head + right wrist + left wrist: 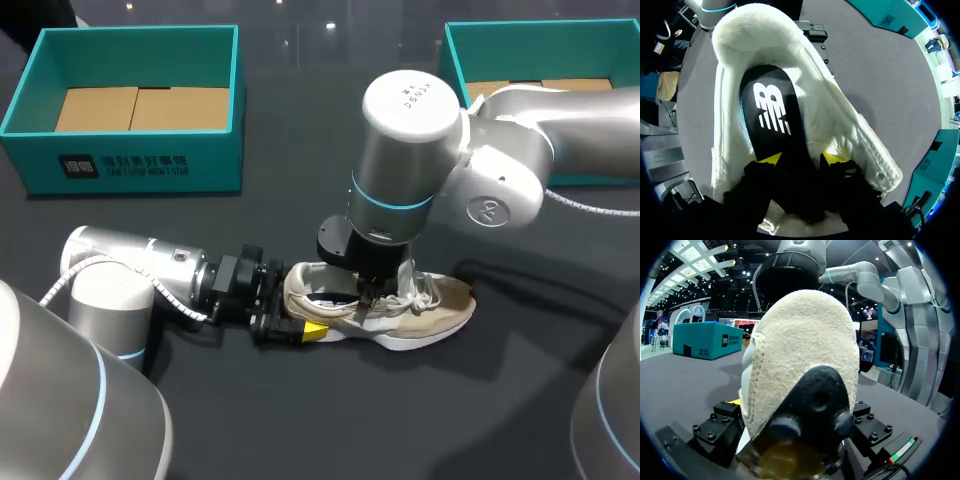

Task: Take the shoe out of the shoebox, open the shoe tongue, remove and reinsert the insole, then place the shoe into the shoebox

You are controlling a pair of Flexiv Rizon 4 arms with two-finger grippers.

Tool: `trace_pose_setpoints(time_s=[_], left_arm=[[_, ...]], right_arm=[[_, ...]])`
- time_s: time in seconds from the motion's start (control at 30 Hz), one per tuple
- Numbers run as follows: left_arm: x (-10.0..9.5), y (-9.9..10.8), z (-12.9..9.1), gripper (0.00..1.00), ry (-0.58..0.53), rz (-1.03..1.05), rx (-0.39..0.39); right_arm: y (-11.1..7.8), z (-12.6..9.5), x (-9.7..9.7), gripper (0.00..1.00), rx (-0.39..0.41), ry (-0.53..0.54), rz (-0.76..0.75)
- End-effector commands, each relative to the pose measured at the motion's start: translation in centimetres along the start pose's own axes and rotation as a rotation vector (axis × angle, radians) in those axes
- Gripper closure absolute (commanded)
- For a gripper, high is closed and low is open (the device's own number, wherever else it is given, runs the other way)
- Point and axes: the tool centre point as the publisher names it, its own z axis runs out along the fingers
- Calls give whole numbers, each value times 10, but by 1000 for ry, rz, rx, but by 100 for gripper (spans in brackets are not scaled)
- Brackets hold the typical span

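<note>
One dark grey table carries everything. Two open teal cardboard shoeboxes sit along its far edge, one on my left and one on my right, both well apart from the shoe.

Beige-and-white lace-up sneaker: out of the boxes, upright on its sole mid-table, toe towards my right, heel towards my left arm.

Black printed insole: inside the shoe, seen through the wide mouth.

Left pincer: level with the table, clamped across the sneaker's heel, fingers about a heel's width apart.

Right pincer: pointing down into the shoe's mouth, yellow tips partly spread, one at each edge of the insole's forward part, pinching it.
</note>
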Motion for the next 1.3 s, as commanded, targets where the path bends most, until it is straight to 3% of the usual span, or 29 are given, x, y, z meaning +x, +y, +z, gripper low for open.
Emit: trace_pose_setpoints(time_s=[0.03, 0.23, 0.43, 0.5, 0.77, 1.3], left_arm=[[1, 2, -1, 100, -1, 0, 1], [1, 2, -1, 100, -1, 0, 1], [1, 2, -1, 100, -1, 0, 1], [1, 2, -1, 100, -1, 0, 1], [1, 2, -1, 100, -1, 0, 1], [1, 2, -1, 100, -1, 0, 1]], right_arm=[[4, 21, -1, 52, 7, 57, 3], [1, 31, 13, 63, 26, 126, 16], [0, 37, 26, 85, 52, 168, 25], [-1, 38, 29, 100, 51, 178, 26], [-4, 27, 27, 100, -6, 174, 15], [-22, -16, 22, 100, -279, 112, -95]])
